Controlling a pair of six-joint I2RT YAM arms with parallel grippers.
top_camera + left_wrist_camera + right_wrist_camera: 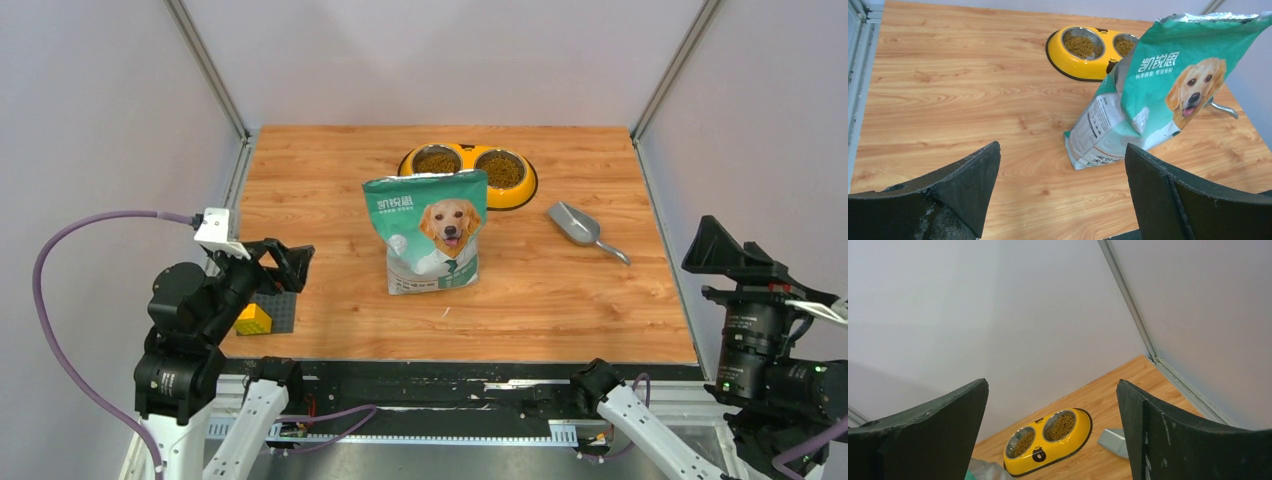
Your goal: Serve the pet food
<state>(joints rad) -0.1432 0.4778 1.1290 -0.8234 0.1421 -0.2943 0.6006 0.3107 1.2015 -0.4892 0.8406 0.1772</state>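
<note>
Hiding some kibble (1081, 46) and scoop (1222, 108): pouch (1168, 85).

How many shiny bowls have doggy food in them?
2: the left round steel bowl and the right round steel bowl, in the yellow double feeder behind the teal pouch, each holding brown kibble.

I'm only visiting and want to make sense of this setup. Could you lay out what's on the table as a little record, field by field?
feeder: yellow, double, at the far side of the table
pet food: brown kibble in both sides of the feeder
pouch: teal, dog picture, standing upright in front of the feeder
scoop: grey, lying on the table right of the pouch, apart from it
left jaws: open, holding nothing
right jaws: open, holding nothing
</note>
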